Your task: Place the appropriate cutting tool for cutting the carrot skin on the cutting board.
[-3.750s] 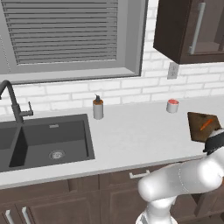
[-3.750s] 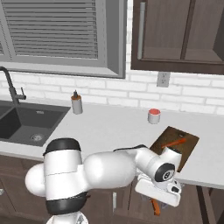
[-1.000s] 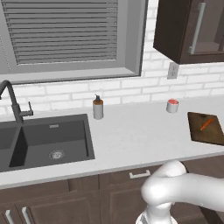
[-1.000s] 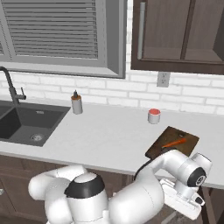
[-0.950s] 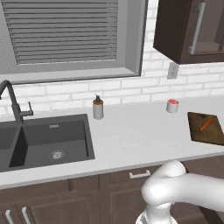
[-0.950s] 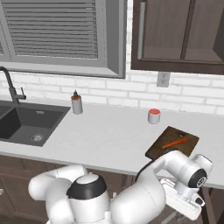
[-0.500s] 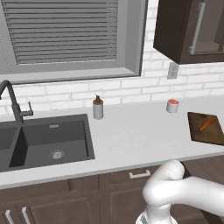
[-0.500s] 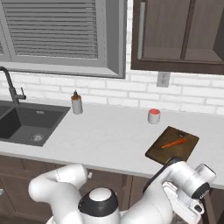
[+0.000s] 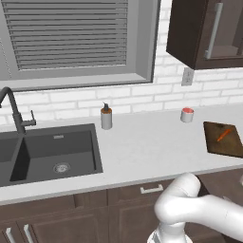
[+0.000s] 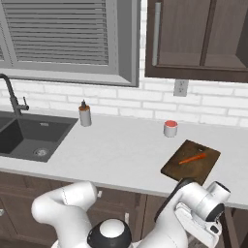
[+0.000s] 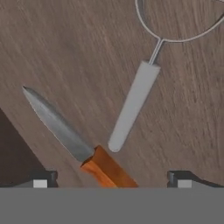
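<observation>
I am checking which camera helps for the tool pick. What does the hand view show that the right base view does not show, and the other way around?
The hand view alone shows a knife with a grey blade and orange handle, a grey-handled wire utensil beside it, both lying on a brown wooden surface, and the gripper with its dark fingertips wide apart.

The right base view alone shows the cutting board with the carrot on it, the red-topped cup, the sink, the faucet, the window and the cabinets.

Shared: nothing I can match with certainty.
</observation>
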